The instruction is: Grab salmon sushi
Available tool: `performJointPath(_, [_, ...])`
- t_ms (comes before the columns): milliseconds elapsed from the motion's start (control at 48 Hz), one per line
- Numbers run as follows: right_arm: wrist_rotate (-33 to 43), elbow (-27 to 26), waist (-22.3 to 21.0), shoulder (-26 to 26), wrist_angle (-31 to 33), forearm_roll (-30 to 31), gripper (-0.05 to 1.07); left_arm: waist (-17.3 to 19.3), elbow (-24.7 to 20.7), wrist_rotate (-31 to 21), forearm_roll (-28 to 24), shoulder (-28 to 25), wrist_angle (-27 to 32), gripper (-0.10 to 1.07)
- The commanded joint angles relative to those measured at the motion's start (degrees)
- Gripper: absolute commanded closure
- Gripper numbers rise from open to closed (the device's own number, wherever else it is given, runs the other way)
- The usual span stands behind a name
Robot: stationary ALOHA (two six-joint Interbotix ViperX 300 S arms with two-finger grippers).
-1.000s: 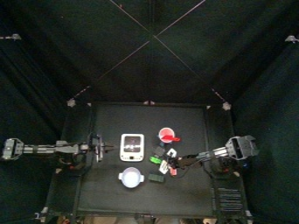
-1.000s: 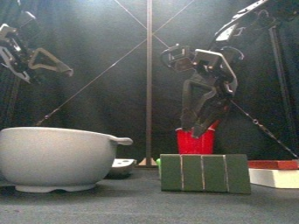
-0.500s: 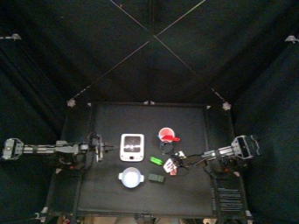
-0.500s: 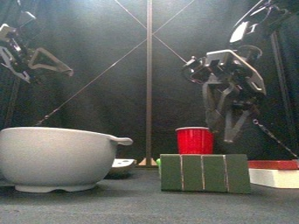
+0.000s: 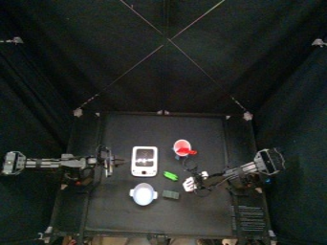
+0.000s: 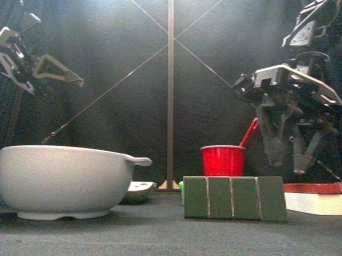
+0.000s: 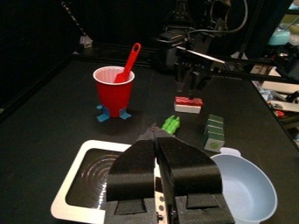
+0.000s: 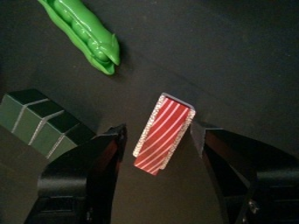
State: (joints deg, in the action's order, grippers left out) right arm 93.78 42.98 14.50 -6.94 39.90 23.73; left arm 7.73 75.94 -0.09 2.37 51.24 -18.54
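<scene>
The salmon sushi (image 8: 163, 131), a small red-striped piece on a white base, lies on the black table. It also shows in the left wrist view (image 7: 187, 104) and low at the right in the front view (image 6: 315, 198). My right gripper (image 8: 159, 140) is open, and its two jaws stand on either side of the sushi, just above it, without closing. It hangs at the right in the front view (image 6: 297, 160) and sits right of centre in the top view (image 5: 205, 177). My left gripper (image 7: 162, 162) is shut and empty, resting at the table's left (image 5: 90, 163).
A red cup (image 6: 223, 160) with a red spoon stands behind a dark green block (image 6: 234, 197). A green pea pod (image 8: 84, 35) lies close to the sushi. A pale bowl (image 6: 67, 180) and a white toy stove take the left half.
My right gripper has moved from above the green pea pod to the right and down, and now straddles the sushi. The left arm has not moved.
</scene>
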Motion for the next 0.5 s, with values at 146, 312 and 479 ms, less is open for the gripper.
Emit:
performJointPath(146, [0.70, -1.49, 0.70, 3.08, 0.00, -1.23, 0.10, 0.18, -0.70, 0.00, 0.09, -0.09, -0.62, 0.65])
performJointPath(312, [0.62, -1.93, 0.70, 5.01, -0.18, -1.23, 0.10, 0.18, -0.70, 0.00, 0.09, -0.09, -0.62, 0.65])
performJointPath(479, [0.44, -1.58, 0.70, 6.42, -0.35, -1.41, 0.10, 0.18, -0.70, 0.00, 0.09, -0.09, -0.62, 0.65])
